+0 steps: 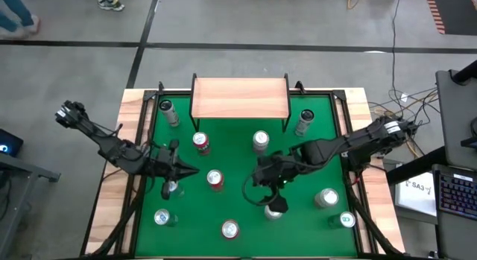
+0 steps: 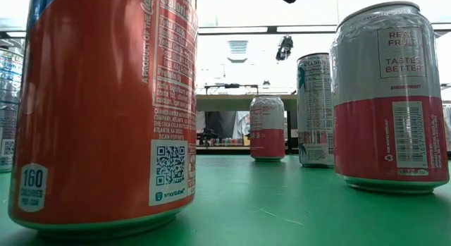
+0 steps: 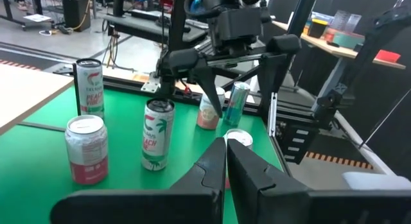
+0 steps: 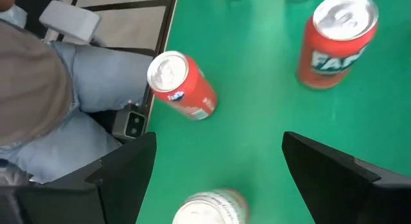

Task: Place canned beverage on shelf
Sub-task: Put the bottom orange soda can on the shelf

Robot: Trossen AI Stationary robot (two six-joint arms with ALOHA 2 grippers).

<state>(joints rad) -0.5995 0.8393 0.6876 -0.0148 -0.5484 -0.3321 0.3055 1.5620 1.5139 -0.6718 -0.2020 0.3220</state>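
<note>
High view: shelf (image 1: 240, 97) sits at the far edge of the green table (image 1: 238, 137), its wood top bare. Right gripper (image 1: 262, 187) hangs with fingers spread wide above a white-topped can (image 1: 276, 208), well in front of the shelf, not gripping it. Left gripper (image 1: 186, 170) is pressed together, empty, in front of the shelf's left end, beside a red can (image 1: 215, 179). Other cans stand scattered around the table.

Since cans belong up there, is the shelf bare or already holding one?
Bare. The high view shows the shelf's wooden top with nothing on it; every can, like the nearest red one, stands on the green table.
</note>
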